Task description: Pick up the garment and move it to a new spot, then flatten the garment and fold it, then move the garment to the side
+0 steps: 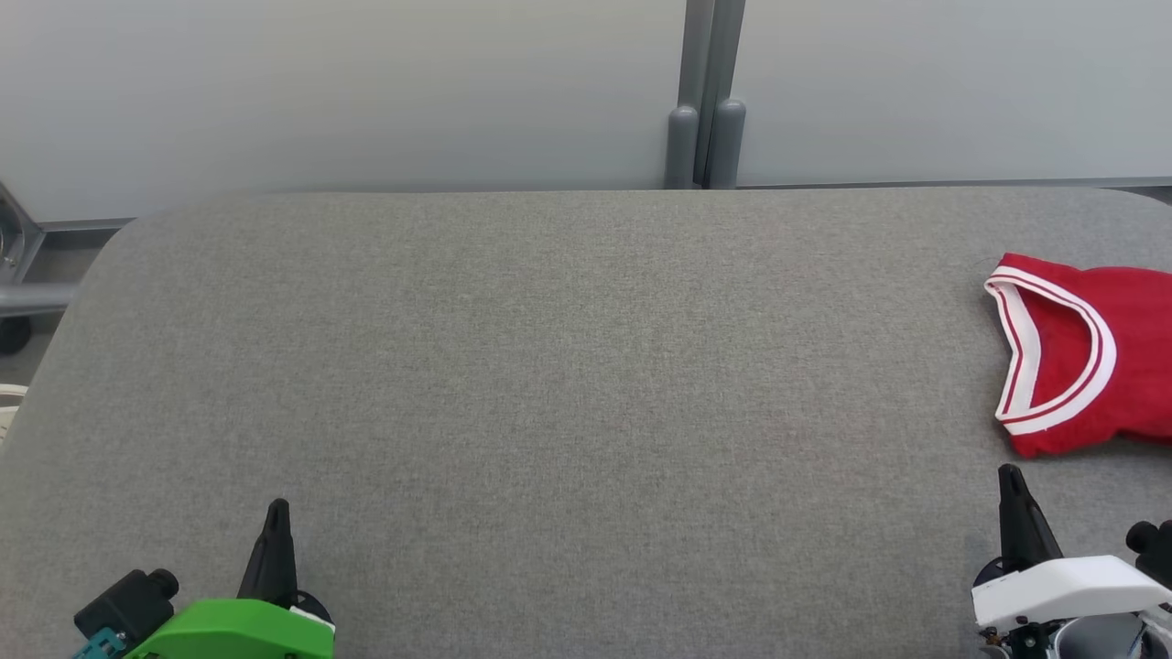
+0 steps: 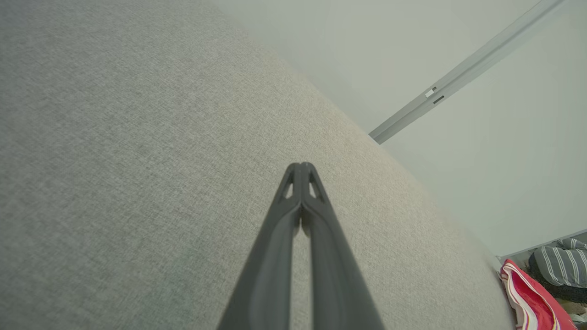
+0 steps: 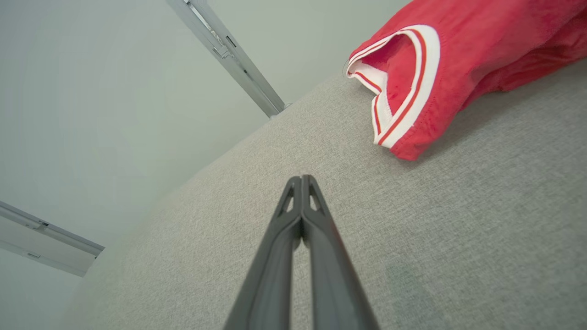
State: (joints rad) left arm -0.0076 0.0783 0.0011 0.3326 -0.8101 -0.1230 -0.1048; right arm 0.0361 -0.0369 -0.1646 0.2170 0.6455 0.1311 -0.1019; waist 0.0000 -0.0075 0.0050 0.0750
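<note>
Head view: left tool [image 1: 277,506] and right tool [image 1: 1009,472] are both pinched together and hold nothing. The garment [image 1: 1090,357] lies just past the right tool, at the desk [image 1: 549,366] edge — maybe waiting, maybe already set aside.

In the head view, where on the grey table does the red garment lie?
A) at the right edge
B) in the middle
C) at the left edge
A: the garment lies at the right edge of the table, partly cut off by the picture's border.
</note>
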